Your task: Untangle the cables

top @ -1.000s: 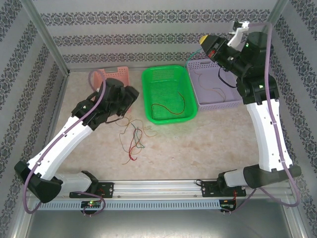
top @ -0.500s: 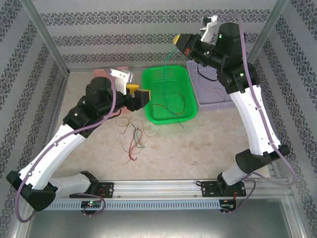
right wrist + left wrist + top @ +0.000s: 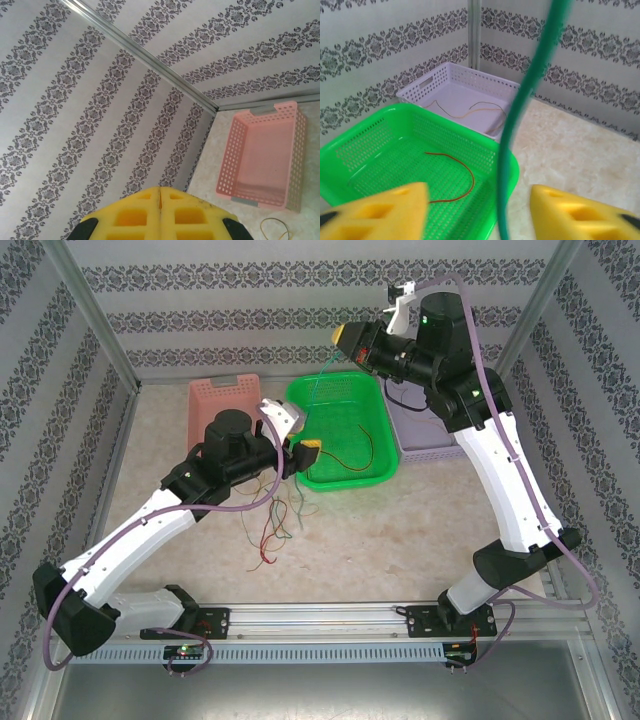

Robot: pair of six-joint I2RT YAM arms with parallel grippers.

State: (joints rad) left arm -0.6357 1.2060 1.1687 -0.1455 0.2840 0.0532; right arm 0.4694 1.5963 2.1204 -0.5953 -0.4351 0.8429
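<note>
**Green cable hangs from the raised right hand, through the left hand's gap**

A pink perforated plastic basket (image 3: 215, 405) stands at the back left of the marbled beige surface (image 3: 400, 520). To its right, the left hand (image 3: 311, 448) hovers at the near-left corner of a bright green perforated plastic basket (image 3: 335, 380). Its yellow foam-padded fingers (image 3: 385, 210) are spread apart and released, gripping nothing. In the left wrist view a thin green cable (image 3: 502, 190) runs down through the gap between them (touching neither pad, as far as can be seen).

On the surface, nearer the arm bases than that hand, lies a loose tangle of thin cables (image 3: 272, 515), with red, green and yellowish strands crossing one another. Inside the green basket a single thin red cable (image 3: 470, 173) lies curled on the mesh floor.

The green cable rises to the right hand (image 3: 347, 337), raised high above the green basket's back rim. Its yellow pads are clenched together, and in the top view the cable hangs from them.

Farthest right, a lavender perforated plastic basket (image 3: 440, 445) sits just beside the green one. Thin orange and brown cables (image 3: 451, 115) lie on its floor.
</note>
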